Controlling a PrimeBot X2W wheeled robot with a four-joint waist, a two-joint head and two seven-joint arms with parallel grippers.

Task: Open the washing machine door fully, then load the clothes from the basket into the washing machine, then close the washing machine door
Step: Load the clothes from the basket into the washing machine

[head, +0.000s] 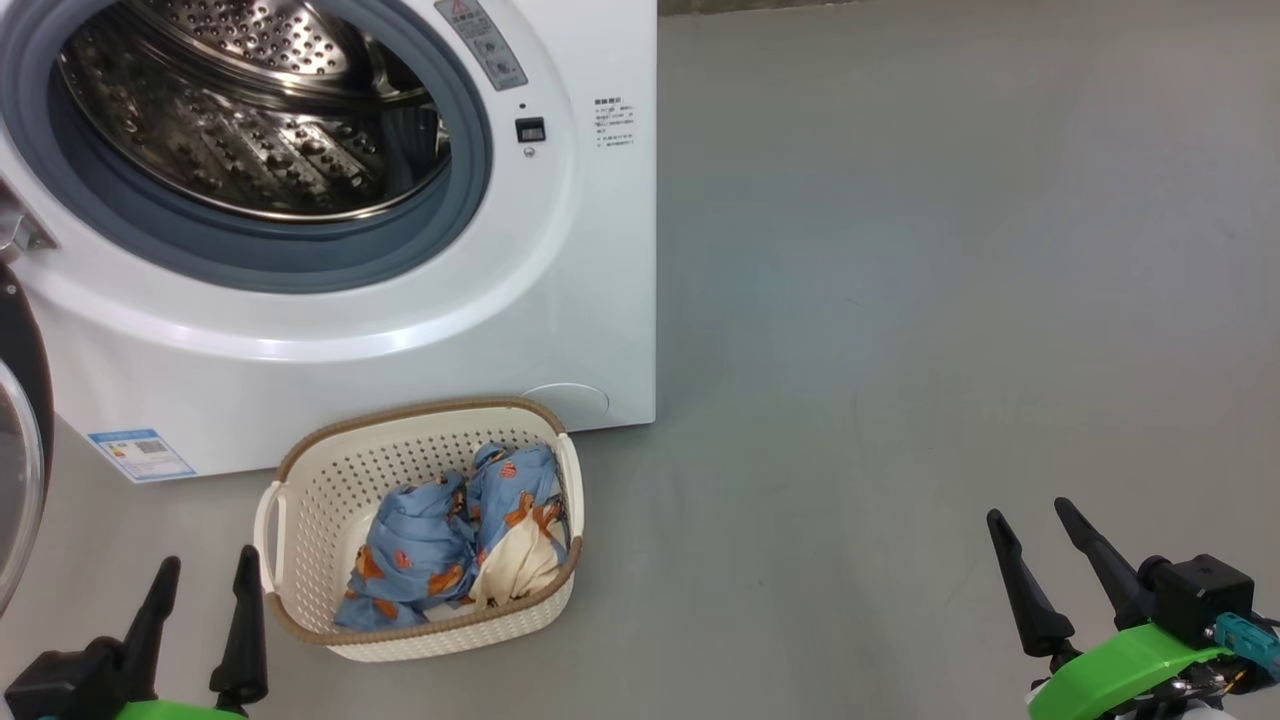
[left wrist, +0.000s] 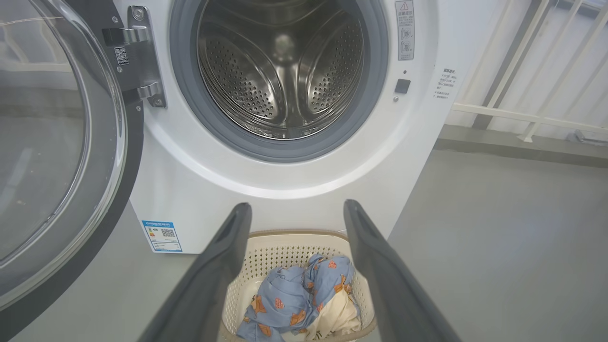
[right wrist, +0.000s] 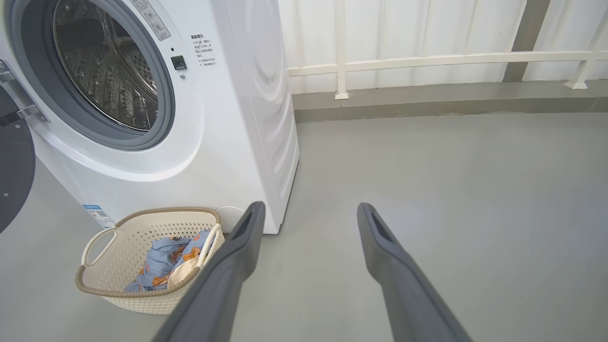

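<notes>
Grey floor (head: 900, 300) carries the big white washing machine (head: 560, 300), black-rimmed glass door (left wrist: 57, 142) swung wide; before it, the cream perforated basket (head: 330, 490) holds blue printed clothes (head: 420, 550). Left hand (head: 209, 556) and right hand (head: 1028, 508) hover released, empty.

Washing machine (head: 560, 300): one
Washing machine door (left wrist: 57, 142): one
Basket (head: 330, 480): one
Clothes (head: 440, 540): two pieces
Grippers: two, left gripper (head: 209, 556) and right gripper (head: 1028, 509)
</notes>
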